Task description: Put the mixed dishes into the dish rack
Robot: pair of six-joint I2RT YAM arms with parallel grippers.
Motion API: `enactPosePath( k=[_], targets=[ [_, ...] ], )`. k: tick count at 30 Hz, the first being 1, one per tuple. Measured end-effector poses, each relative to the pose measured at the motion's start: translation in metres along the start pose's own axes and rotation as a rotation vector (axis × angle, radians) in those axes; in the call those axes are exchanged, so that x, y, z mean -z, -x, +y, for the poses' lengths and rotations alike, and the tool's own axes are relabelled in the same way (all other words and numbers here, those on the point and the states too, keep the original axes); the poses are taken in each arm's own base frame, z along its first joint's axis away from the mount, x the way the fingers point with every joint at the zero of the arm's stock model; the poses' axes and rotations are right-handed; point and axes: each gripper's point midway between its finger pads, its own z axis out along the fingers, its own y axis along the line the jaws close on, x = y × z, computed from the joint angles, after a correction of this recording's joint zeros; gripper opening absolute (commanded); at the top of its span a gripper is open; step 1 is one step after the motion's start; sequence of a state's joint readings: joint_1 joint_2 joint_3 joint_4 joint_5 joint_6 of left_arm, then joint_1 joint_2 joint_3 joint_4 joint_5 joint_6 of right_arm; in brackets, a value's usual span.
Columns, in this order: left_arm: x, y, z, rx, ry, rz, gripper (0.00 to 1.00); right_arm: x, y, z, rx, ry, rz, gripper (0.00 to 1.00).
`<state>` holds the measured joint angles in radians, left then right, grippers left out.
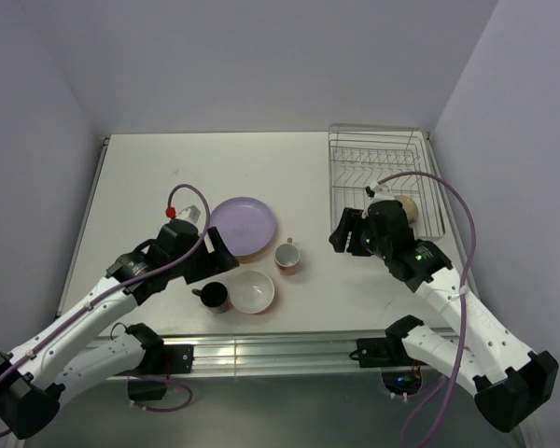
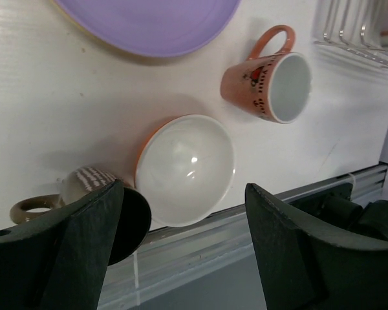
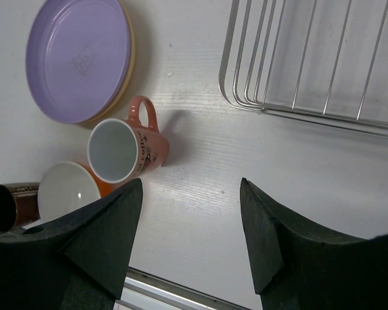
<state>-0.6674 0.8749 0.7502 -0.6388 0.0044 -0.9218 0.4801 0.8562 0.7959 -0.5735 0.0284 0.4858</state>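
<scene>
the dish rack (image 1: 373, 163) sits at the far right of the table (image 1: 149, 187). a pale round dish (image 1: 408, 207) lies at its near end, partly hidden behind the right arm. the other dishes are grouped on the table to the left of the rack. the lilac plate (image 1: 245, 224) lies flat, and the pink mug (image 1: 287, 256) stands mouth up just beside its near right edge. nearer the arms is the orange bowl (image 1: 251, 291), white inside, with the small black cup (image 1: 212, 297) close against its left side. the left gripper (image 2: 184, 188) hangs over the orange bowl with its fingers spread, gripping nothing. the right gripper (image 3: 191, 184) is over bare table between the mug and the rack, its fingers also spread apart with nothing between them.
</scene>
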Motion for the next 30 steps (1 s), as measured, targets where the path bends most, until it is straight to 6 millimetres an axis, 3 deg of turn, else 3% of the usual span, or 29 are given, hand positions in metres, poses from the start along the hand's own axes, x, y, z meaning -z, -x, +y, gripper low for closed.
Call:
enactPosePath(
  k=[9,18,30],
  targets=[
    [-0.021,-0.007,0.021,-0.011,0.122,0.046,0.81,0.01,-0.002,0.002,-0.005,0.025,-0.007,0.69],
    [-0.059,-0.017,0.039,-0.099,0.256,0.163,0.68,0.02,-0.005,0.0,-0.005,0.027,-0.01,0.69],
    [-0.064,-0.024,0.035,-0.17,0.222,0.205,0.59,0.022,-0.007,-0.001,-0.004,0.024,-0.004,0.69]
  ],
)
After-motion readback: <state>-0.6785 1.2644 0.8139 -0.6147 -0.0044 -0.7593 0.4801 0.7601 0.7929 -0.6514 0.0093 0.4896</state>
